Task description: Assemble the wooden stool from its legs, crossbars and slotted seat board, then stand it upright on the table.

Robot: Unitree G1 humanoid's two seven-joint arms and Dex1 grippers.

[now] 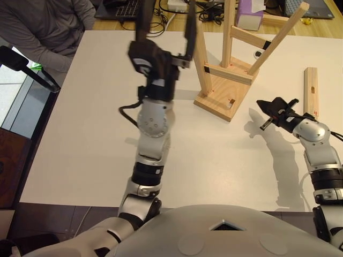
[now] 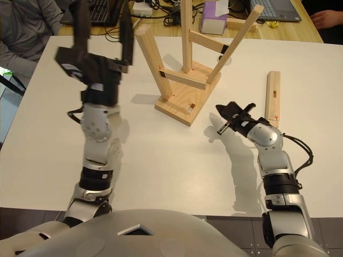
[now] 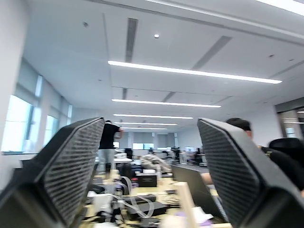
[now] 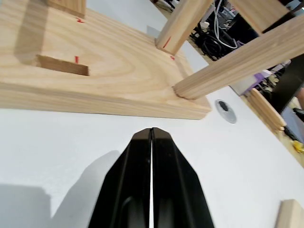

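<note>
Right wrist view: right gripper [image 4: 151, 131] pressed together near seat board [image 4: 118, 71]; left gripper [image 1: 166, 21] raised, spread apart, empty.

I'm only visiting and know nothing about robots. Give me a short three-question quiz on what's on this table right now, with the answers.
1. True or false: the right gripper is shut.
2. How many legs stand in the seat board? A) two B) three C) four
3. Fill in: the loose leg lies flat on the ____.
Key: 1 true; 2 B; 3 table.
</note>
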